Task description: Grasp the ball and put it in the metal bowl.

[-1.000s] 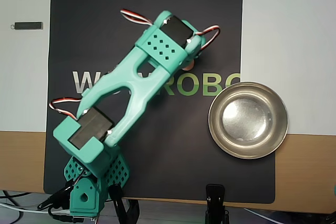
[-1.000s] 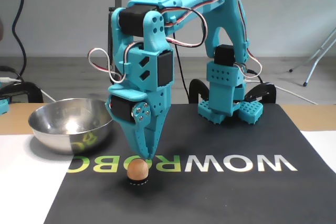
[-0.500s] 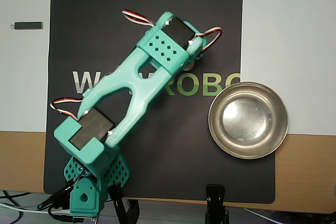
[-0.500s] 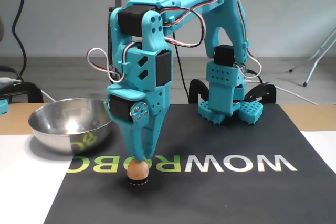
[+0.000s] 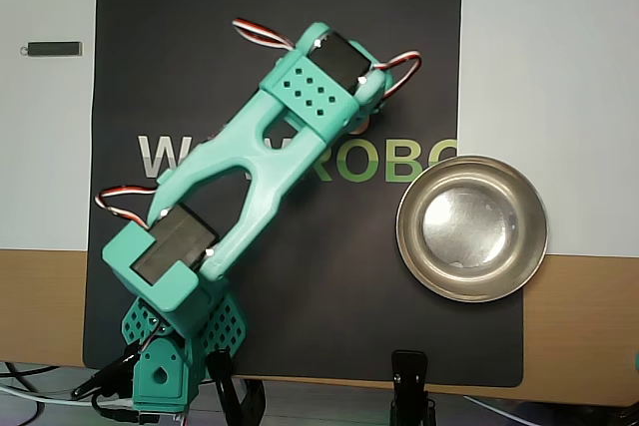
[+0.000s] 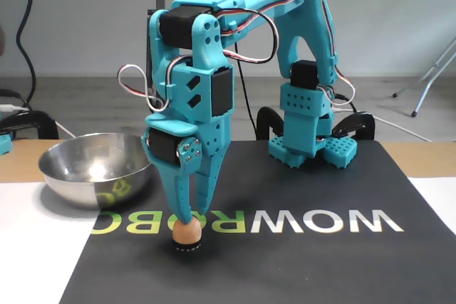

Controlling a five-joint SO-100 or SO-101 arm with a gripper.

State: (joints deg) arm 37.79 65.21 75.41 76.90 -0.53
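In the fixed view the orange-peach ball [image 6: 187, 233] rests on the black mat, on the printed lettering. My teal gripper [image 6: 188, 221] points straight down onto it. Its two fingers converge on the ball's upper part and look shut on it. The shiny metal bowl [image 6: 92, 170] stands empty to the left of the gripper in this view, partly off the mat. In the overhead view the bowl [image 5: 439, 268] lies at the right edge of the mat. There the arm [image 5: 262, 165] hides both the ball and the gripper.
The black mat [image 5: 329, 316] with WOWROBO lettering covers the table's middle. The arm's base [image 6: 305, 129] stands at the mat's far edge in the fixed view. A small dark bar [image 5: 52, 48] lies off the mat at top left overhead. Black clamps [image 5: 411, 386] grip the table's edge.
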